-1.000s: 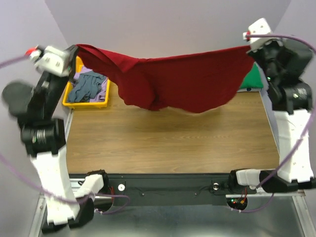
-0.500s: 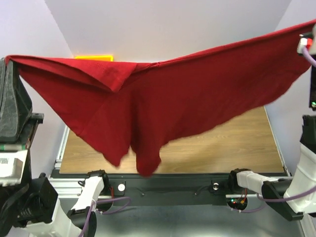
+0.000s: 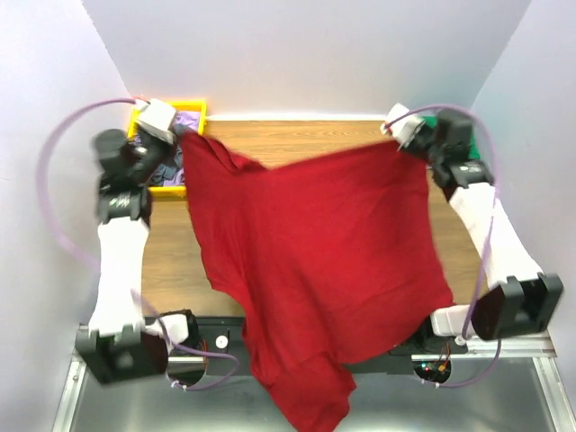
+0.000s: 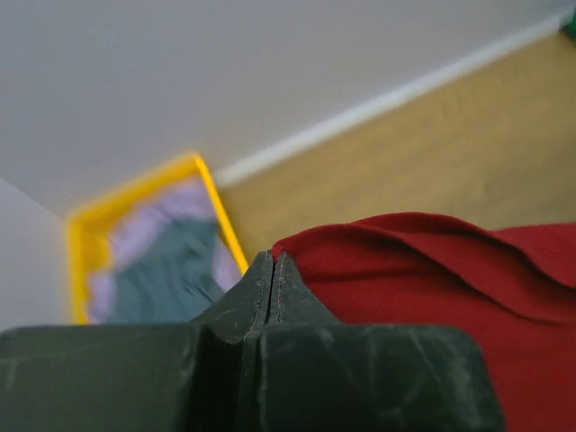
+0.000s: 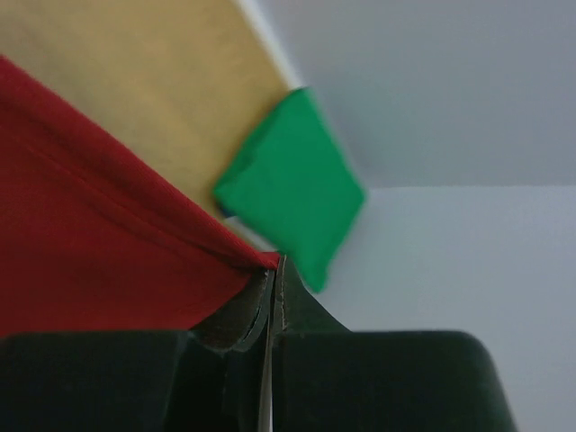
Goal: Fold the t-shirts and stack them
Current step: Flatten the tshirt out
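Note:
The dark red t-shirt (image 3: pixel 315 261) hangs spread between both grippers over the table, its lower part draping past the near edge. My left gripper (image 3: pixel 184 135) is shut on its far left corner, seen in the left wrist view (image 4: pixel 272 256) with red cloth (image 4: pixel 432 270) at the jaws. My right gripper (image 3: pixel 396 142) is shut on its far right corner, seen in the right wrist view (image 5: pixel 273 261) with red cloth (image 5: pixel 99 234). A folded bright green t-shirt (image 5: pixel 292 193) lies at the far right. Grey-blue (image 4: pixel 166 270) and lavender (image 4: pixel 171 211) t-shirts lie in the tray.
The yellow plastic tray (image 3: pixel 193 106) stands at the far left corner, behind the left arm. The wooden table (image 3: pixel 297 135) shows at the back and left of the cloth. White walls close in on three sides.
Both arms have swung down and away from the camera, carrying the red t-shirt from high and stretched to hanging lower over the table. Both grips have held.

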### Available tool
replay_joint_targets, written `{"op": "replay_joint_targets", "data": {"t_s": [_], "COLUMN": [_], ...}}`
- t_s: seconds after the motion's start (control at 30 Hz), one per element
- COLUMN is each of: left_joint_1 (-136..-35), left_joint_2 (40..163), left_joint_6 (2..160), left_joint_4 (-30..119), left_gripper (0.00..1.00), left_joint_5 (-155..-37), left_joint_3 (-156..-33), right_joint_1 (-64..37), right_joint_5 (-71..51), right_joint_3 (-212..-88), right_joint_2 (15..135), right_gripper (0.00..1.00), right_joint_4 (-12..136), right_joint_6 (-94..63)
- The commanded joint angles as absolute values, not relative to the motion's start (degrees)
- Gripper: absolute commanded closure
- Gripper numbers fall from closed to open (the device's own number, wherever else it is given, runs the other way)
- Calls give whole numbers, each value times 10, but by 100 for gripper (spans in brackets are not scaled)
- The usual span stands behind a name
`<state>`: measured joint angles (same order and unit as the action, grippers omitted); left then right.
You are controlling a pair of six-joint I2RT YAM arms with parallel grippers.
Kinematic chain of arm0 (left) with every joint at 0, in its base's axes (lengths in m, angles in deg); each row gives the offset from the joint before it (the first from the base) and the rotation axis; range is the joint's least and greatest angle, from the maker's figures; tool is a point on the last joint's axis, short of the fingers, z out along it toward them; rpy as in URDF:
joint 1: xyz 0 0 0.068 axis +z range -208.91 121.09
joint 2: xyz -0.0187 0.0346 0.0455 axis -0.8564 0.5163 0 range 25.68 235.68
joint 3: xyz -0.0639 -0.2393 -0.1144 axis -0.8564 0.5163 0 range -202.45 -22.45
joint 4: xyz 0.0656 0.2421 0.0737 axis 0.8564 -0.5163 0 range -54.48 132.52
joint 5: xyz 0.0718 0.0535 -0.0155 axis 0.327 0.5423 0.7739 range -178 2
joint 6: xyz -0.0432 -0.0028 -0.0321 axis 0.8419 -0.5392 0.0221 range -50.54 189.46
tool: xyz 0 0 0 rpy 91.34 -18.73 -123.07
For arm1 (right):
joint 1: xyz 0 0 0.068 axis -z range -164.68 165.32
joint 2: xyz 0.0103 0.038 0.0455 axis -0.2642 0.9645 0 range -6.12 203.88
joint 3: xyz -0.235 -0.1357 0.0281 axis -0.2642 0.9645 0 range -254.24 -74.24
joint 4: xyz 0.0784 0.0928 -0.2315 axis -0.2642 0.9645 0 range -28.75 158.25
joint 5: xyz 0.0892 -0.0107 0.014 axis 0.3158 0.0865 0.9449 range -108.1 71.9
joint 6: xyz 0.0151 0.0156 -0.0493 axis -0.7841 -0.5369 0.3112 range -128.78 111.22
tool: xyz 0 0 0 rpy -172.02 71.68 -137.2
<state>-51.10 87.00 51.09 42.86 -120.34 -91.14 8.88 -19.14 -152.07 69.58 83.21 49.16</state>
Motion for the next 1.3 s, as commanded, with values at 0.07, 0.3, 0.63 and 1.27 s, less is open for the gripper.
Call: {"op": "replay_joint_targets", "data": {"t_s": [0.07,0.3,0.63,1.27], "left_joint_1": [-541,-577,-587,-644], "left_joint_2": [986,1189,1348,1109], "left_joint_6": [466,472,495,429], "left_joint_4": [473,493,474,438], "left_gripper": [100,100,100,100], "left_joint_5": [-1231,-1170,-1131,-1116], "left_joint_3": [-851,-936,-1116,-899], "right_joint_1": [90,90,96,147], "right_joint_5": [-114,-119,-152,-95], "right_joint_3": [-1441,-1464,-1629,-1709], "right_joint_2": [741,932,1114,1166], "right_gripper": [99,99,99,99], "right_joint_4": [742,667,643,642], "right_joint_6": [489,491,485,505]}}
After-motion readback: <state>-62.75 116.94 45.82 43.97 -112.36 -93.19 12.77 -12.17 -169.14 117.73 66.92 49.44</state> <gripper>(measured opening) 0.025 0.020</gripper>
